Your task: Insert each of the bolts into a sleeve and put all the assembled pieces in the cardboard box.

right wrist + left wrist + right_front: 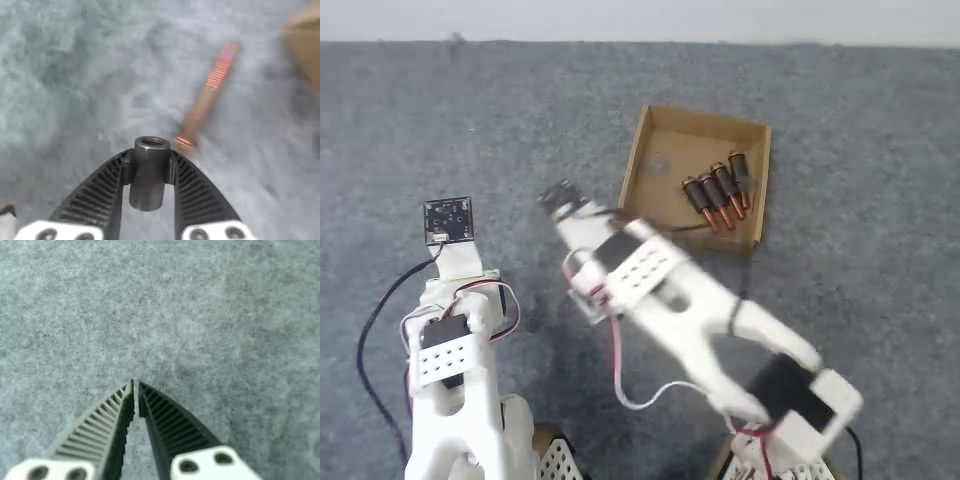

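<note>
Left pincer (pixel 136 385) pressed together over bench (pixel 200 300); right pincer (pixel 150 156) pinching sleeve (pixel 148 175) between its tips, open end showing, blurred bolt (pixel 207 95) lying on bench just beyond sleeve, box (pixel 638 150) farther off holding four assembled pieces (pixel 718 192).

The right hand (pixel 150 159) grips a dark metal sleeve (pixel 148 176) between its two black ribbed fingers (pixel 95 195), pressed to the sleeve on either side. The sleeve stands upright in the grip, its open bore facing the camera. Just beyond it a copper-coloured bolt (pixel 205 97) lies on the grey felt worktop (pixel 75 75), pointing away from the hand. It is blurred, and its far end seems to be threaded. A corner of the cardboard box (pixel 305 45) shows near the bolt's far end.
</note>
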`<action>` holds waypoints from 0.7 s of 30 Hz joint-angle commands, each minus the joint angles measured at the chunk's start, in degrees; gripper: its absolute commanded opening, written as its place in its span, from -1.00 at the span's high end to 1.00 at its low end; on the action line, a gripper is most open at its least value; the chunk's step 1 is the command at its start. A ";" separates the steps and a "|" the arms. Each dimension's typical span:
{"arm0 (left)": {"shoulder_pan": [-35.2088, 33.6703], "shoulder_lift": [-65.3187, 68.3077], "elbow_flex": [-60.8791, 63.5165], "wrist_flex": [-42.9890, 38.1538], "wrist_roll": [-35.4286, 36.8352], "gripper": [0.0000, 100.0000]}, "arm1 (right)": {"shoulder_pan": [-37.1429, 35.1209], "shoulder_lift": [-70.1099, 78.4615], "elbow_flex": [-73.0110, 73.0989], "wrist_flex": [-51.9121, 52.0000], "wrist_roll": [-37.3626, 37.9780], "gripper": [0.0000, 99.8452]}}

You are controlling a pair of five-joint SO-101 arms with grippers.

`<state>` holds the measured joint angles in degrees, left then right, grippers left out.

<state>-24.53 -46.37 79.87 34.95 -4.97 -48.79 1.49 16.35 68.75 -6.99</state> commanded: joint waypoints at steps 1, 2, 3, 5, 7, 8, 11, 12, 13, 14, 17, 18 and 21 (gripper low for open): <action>0.44 0.00 -2.77 -1.58 0.00 0.98 | 9.63 -8.57 -0.88 4.88 3.25 0.99; 0.44 0.00 -2.77 -1.58 0.00 0.98 | 12.26 -9.54 -0.35 5.41 3.43 0.99; 0.44 0.00 -2.77 -1.58 -0.09 0.98 | 14.64 -10.68 0.44 5.67 3.52 0.99; 0.44 0.00 -2.77 -1.58 -0.09 0.98 | 18.95 -13.14 2.46 5.85 3.60 0.99; 0.44 -0.09 -2.33 -1.85 -0.09 0.98 | 22.73 -16.40 5.27 5.76 3.60 0.99; 0.44 -0.26 -1.98 -2.64 -0.09 0.98 | 24.92 -18.15 7.12 5.32 3.34 0.99; 0.53 -0.35 -1.45 -3.60 -0.09 0.98 | 32.22 -23.34 14.24 2.51 3.16 0.99; 0.62 -0.35 -1.36 -3.60 -0.09 0.98 | 34.68 -24.66 17.14 0.40 3.16 0.99; 1.14 -0.35 -1.36 -3.60 -0.09 0.98 | 37.05 -25.80 20.31 -2.07 3.25 0.99; 1.93 -0.35 -1.36 -3.60 -0.09 0.98 | 39.43 -27.03 23.38 -4.44 3.60 0.99; 3.43 -0.09 -1.36 -3.43 -1.58 0.98 | 45.85 -30.29 30.68 -9.54 3.69 0.99; 3.87 -0.09 -1.36 -3.34 -2.46 0.98 | 47.87 -31.08 31.91 -10.42 3.78 0.99; 5.10 0.09 -2.42 -2.37 -1.76 0.98 | 53.58 -32.04 34.29 -13.05 3.87 0.99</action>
<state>-20.84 -46.29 79.87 32.92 -6.90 -0.70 -26.90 49.76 58.81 -4.09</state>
